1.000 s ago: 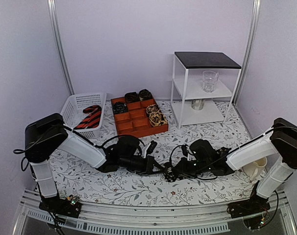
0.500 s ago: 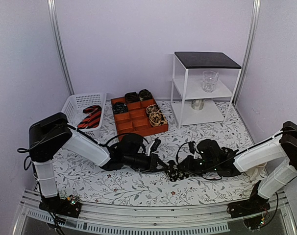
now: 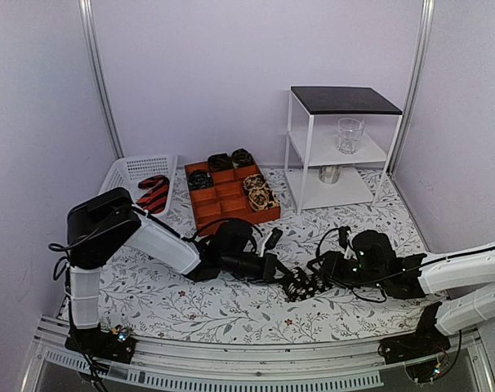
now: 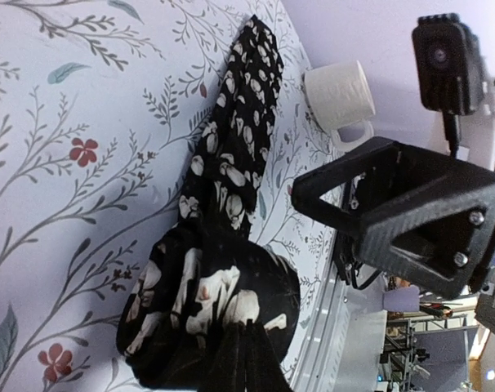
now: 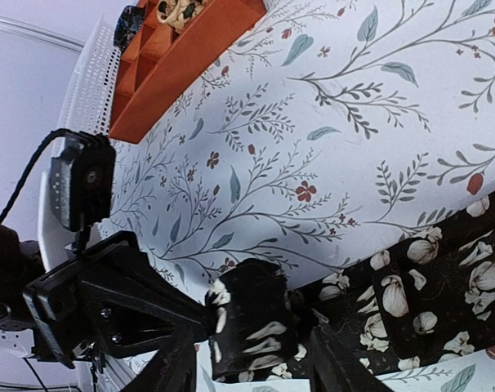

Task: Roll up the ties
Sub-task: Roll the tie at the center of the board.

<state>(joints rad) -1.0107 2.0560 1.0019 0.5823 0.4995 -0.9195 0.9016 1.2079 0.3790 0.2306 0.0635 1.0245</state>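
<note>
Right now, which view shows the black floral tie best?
The left wrist view: the floral tie fills much of it, coil nearest, loose strip running away. The right wrist view shows the coil and part of the strip at its lower edge; the top external view, only a small dark lump.

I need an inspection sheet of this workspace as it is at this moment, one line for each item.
Surface: floral tablecloth, lying flat, no spill seen.
Job's things: black floral tie partly coiled at the front, tail flat; rolled ties in the orange tray; striped tie in the white basket.
Clutter: white mug on the table; glass on the shelf unit.
Grippers: left gripper shut on the coil; right gripper open, fingers either side of it.
Cables: black cable loops at the left wrist camera, apart from the tie.
Surroundings: pale walls, metal corner pole.
</note>
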